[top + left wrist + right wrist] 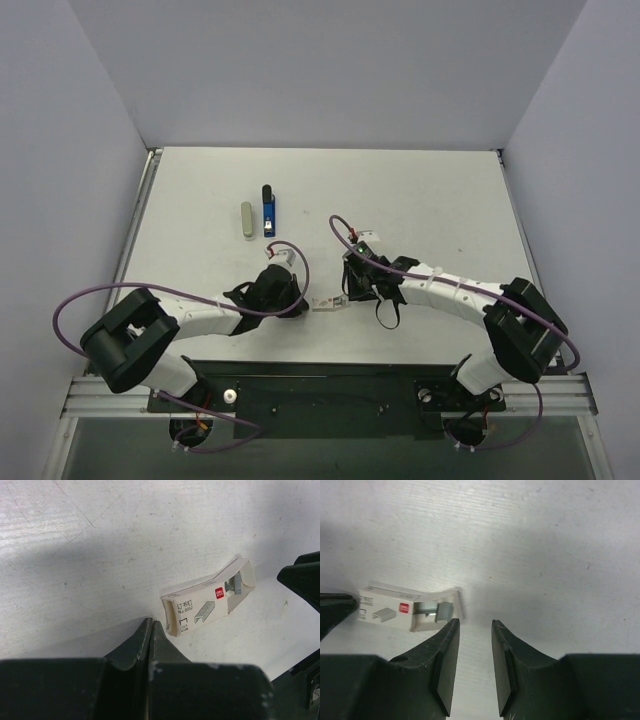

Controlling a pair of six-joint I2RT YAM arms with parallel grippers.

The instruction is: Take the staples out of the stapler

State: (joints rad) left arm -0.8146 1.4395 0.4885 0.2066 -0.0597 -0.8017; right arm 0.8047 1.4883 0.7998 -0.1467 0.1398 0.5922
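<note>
Currently the stapler lies flat on the far part of the table, just beside a grey-white bar and well apart from both arms. Neither arm touches it, and from above it cannot be told whether its rail is loaded, so the unloading looks either not begun or already over. Nearer the arms lies a small cardboard staple box, one end flap open, with a grey strip of staples showing inside that end. The left gripper has its fingers pressed together just beside the box's closed end. The right gripper stands spread, holding nothing, by the open end.
</note>
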